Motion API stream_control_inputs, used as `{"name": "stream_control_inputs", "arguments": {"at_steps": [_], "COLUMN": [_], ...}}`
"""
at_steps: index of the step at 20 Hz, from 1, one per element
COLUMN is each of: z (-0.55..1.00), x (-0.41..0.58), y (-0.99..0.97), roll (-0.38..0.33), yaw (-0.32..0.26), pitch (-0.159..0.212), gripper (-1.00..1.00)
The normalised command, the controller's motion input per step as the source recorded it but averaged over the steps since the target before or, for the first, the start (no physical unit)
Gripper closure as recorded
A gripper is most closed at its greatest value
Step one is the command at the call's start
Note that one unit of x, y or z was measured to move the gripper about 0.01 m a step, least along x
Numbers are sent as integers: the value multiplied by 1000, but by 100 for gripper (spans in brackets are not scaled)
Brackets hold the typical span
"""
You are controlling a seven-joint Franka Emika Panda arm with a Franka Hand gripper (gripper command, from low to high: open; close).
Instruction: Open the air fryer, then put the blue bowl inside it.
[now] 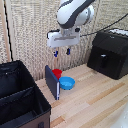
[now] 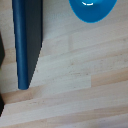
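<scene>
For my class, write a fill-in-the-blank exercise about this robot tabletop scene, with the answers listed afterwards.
1. The small round bowl on the wooden table is coloured ____.
2. The air fryer has its drawer ____.
3. The gripper hangs above the table and holds ____.
4. In the exterior view, the dark blue panel stands on the bowl's ____ side.

Missing words: blue; closed; nothing; left
</scene>
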Motion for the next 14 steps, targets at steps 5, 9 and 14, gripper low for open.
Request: {"name": "stream_control_inputs", "arguments": {"at_steps": [5,9,14], "z": [0,0,-12], "x": [0,0,42], "y": [93,10,0], "roll": [0,0,-44], "yaw": [-371,-375,-368], "pitch": [-5,-16,-37], "gripper": [-100,-100,-100]}}
